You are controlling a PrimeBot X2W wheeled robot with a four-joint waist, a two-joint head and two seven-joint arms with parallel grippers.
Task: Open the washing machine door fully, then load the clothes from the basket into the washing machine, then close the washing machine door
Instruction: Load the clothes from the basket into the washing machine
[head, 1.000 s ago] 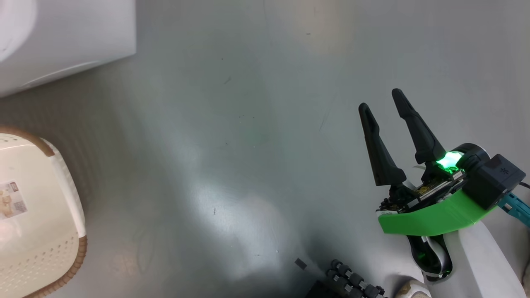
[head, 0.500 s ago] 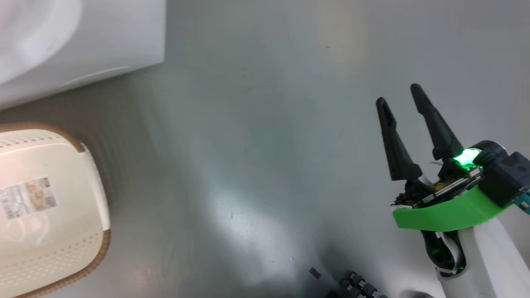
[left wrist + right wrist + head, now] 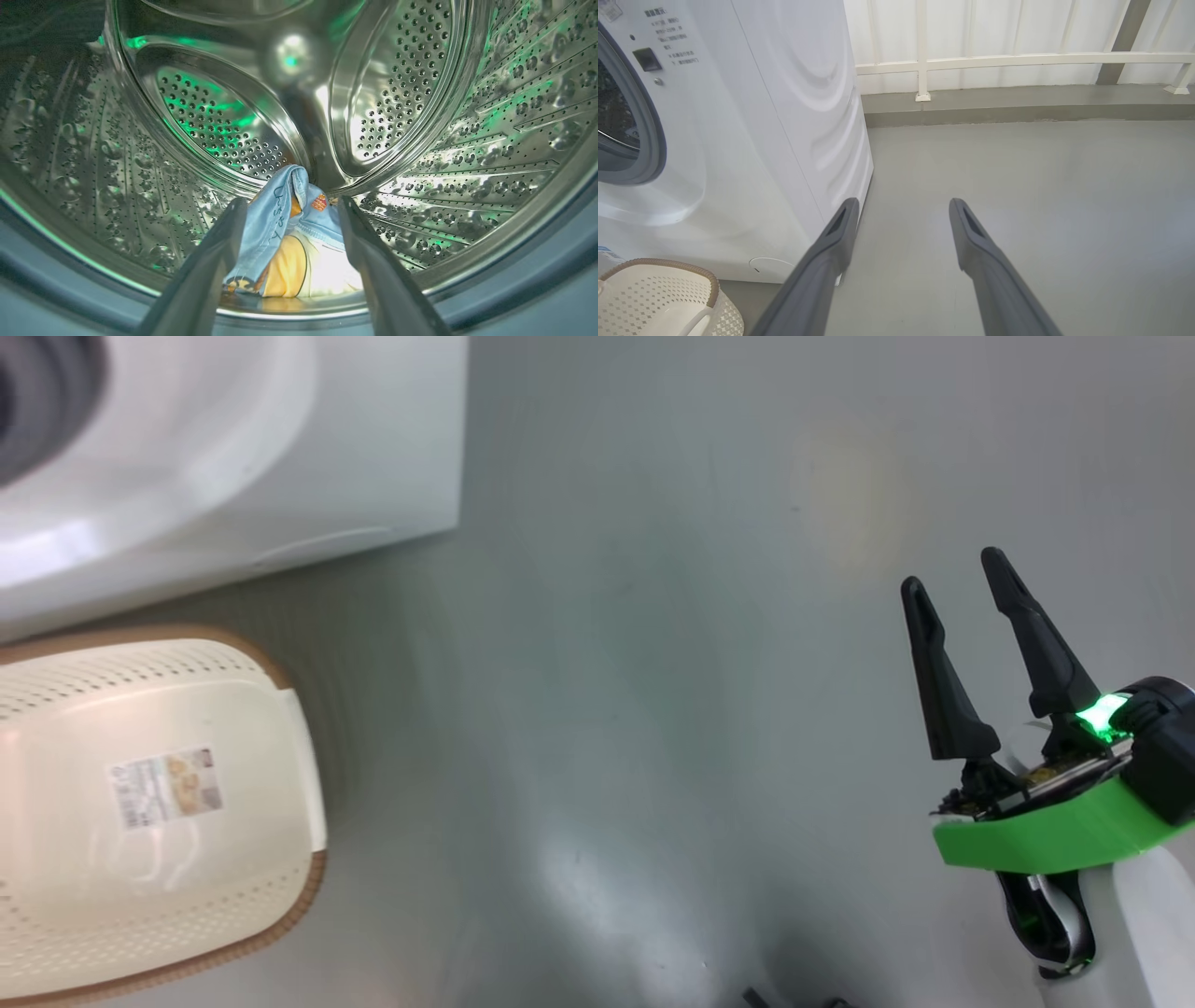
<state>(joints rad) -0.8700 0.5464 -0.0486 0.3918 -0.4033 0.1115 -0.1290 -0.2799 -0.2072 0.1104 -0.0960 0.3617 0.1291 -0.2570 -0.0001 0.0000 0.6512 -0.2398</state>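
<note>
1. One small bundle, the clothes (image 3: 285, 233), lies inside the steel drum (image 3: 205, 121) of the washing machine (image 3: 752, 140); it sits low on the drum's floor, near the front lip, with light blue fabric on top and cream and orange below.
2. The left end effector (image 3: 292, 201) reaches in through the opening; its two fingers stand wide apart on either side of the bundle and clamp nothing; whether a finger brushes the cloth I cannot tell.
3. The basket (image 3: 140, 681) stands on the floor (image 3: 607, 663) just in front of the machine, at the left of the head view; its bottom shows a label sticker (image 3: 166, 789) and no fabric on the part in view.
4. The right end effector (image 3: 952, 569) hangs over the floor well to the right; its fingers are spread and hold nothing.
5. The loading step looks to be at its end; the bundle is in the drum and the basket seems done with.
6. The next move calls for drawing the left arm straight back out without snagging the cloth or the grey gasket (image 3: 651, 116); after that, the washing machine door must be found and swung shut until it latches; a fold trailing over the lip would foul the seal, so the bundle may want a push deeper first.
</note>
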